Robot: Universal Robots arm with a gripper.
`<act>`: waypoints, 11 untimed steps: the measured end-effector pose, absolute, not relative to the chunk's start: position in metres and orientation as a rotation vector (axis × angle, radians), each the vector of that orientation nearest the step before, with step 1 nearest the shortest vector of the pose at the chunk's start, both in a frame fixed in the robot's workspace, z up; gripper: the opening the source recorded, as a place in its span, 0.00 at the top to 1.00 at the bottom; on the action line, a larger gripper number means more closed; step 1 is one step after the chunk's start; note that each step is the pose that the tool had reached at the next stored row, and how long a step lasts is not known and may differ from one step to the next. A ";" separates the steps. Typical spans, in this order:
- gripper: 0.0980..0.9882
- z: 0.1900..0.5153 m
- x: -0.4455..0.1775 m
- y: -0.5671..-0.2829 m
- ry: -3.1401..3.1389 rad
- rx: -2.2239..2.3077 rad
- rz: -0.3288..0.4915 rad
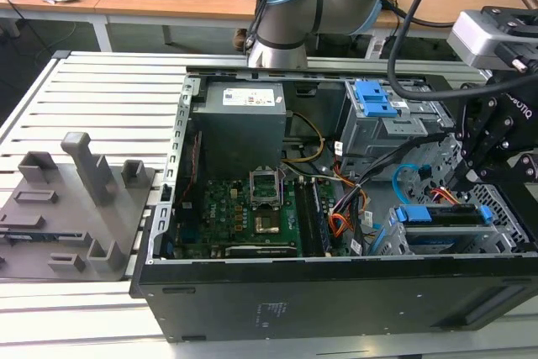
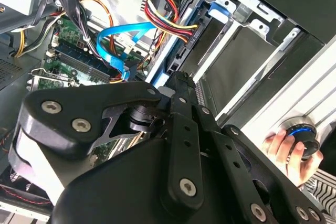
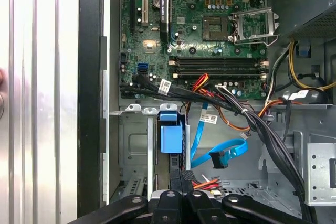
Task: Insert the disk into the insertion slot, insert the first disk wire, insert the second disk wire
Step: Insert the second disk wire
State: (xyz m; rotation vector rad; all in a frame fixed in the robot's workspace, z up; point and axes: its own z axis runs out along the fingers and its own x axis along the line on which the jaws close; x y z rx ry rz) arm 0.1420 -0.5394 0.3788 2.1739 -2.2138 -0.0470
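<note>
Here in the exterior view, the open computer case (image 1: 336,292) is lying on the slatted tabletop (image 1: 109,90), toward the exterior view's right edge, and a grey fixture (image 1: 76,199) is sitting near the left edge. The gripper (image 1: 464,181) is reaching down into the case, hanging just over the disk (image 1: 445,214), which is sitting in the insertion slot (image 1: 508,218). The first disk wire (image 1: 445,196) is running down beside the gripper, and the second disk wire (image 1: 402,176) is looping nearby.

In the second wrist view, the first disk wire (image 2: 168,14) is ending with its black plug against the disk's edge. The second disk wire (image 2: 118,40) is hanging with its plug clear of the disk, just beyond the gripper (image 2: 178,78). A person's hand (image 2: 286,148) is holding a knob (image 2: 302,136).

In the first wrist view, the gripper (image 3: 181,176) is showing closed, with nothing visible between its pressed-together tips. The second disk wire (image 3: 220,153) is curling apart from it.
</note>
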 end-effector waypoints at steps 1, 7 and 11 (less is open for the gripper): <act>0.99 0.379 0.142 -0.539 -2.214 2.174 -0.047; 0.92 0.379 0.141 -0.539 -2.214 2.174 -0.047; 0.70 0.379 0.141 -0.539 -2.214 2.174 -0.047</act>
